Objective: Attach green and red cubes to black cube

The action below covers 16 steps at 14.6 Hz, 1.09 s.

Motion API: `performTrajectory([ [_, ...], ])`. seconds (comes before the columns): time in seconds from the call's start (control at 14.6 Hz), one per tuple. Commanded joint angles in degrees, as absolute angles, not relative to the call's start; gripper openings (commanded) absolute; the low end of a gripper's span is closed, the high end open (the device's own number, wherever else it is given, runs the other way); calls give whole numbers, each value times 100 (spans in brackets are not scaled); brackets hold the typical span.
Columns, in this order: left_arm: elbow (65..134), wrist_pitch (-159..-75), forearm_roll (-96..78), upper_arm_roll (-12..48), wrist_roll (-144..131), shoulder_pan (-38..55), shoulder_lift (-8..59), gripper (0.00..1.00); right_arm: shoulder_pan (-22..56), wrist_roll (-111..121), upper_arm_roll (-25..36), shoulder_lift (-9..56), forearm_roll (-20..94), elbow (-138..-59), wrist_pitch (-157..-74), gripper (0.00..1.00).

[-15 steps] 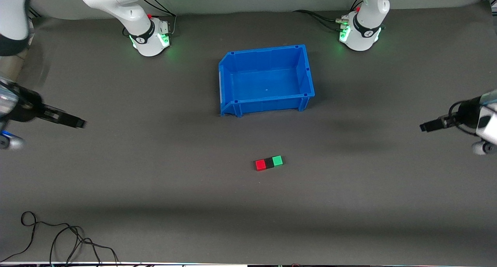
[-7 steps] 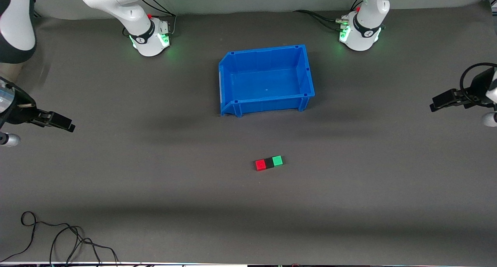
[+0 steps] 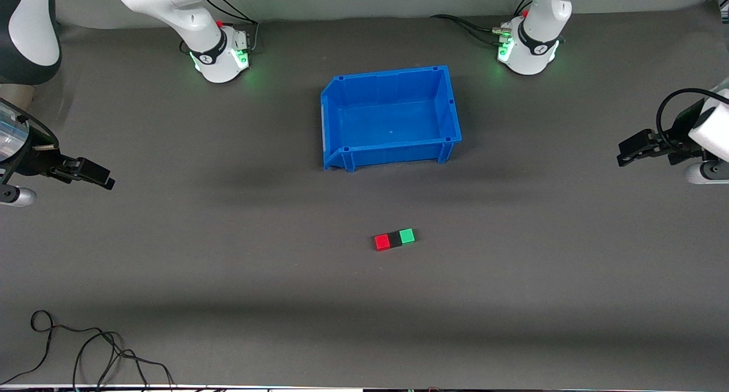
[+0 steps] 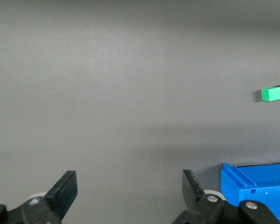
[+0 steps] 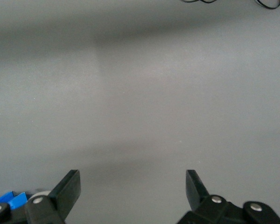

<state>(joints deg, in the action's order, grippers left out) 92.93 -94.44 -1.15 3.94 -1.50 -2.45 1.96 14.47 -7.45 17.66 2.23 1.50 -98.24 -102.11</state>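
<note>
The red cube (image 3: pixel 382 242), the black cube (image 3: pixel 394 239) and the green cube (image 3: pixel 406 236) sit in one short row on the table (image 3: pixel 228 278). The black one is in the middle and touches both. They look joined already, so the job seems done.

They are tiny, hard blocks with flat sides. I think they are very light and would slide or come apart if bumped. The best place to hold one is on two flat sides that face away from each other.

The row lies nearer to the front camera than the blue bin (image 3: pixel 450 104), which has nothing in it.

The left gripper (image 3: pixel 631 151) hovers over the table at its own end, fingers spread wide, holding nothing. The right gripper (image 3: pixel 94 172) does the same at its end.
</note>
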Motion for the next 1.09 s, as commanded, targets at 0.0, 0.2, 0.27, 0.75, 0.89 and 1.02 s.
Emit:
performTrajectory([
  [0.0, 9237, -9448, -9, 125, 166, 113, 176, 100, 1512, -642, 1767, 53, 44, -9976, -10231, 99],
  [0.2, 9202, -9431, -18, -246, 167, 396, 167, 100, 1346, -659, 1636, 53, 35, -9941, -10152, 99],
  [0.27, 9150, -9413, -18, -237, 167, 378, 167, 100, 988, -598, 1382, 53, 26, -9906, -10047, 99],
  [0.75, 9000, -9343, -97, -17, 53, 211, 167, 100, -193, -263, 325, 140, -97, -9362, -9792, 96],
  [0.89, 9017, -9325, -97, -17, 53, 220, 167, 100, -193, -281, 290, 193, -97, -9264, -9695, 95],
  [1.02, 9035, -9273, -79, -18, 62, 220, 167, 100, -150, -229, 307, 272, -105, -9168, -9598, 95],
])
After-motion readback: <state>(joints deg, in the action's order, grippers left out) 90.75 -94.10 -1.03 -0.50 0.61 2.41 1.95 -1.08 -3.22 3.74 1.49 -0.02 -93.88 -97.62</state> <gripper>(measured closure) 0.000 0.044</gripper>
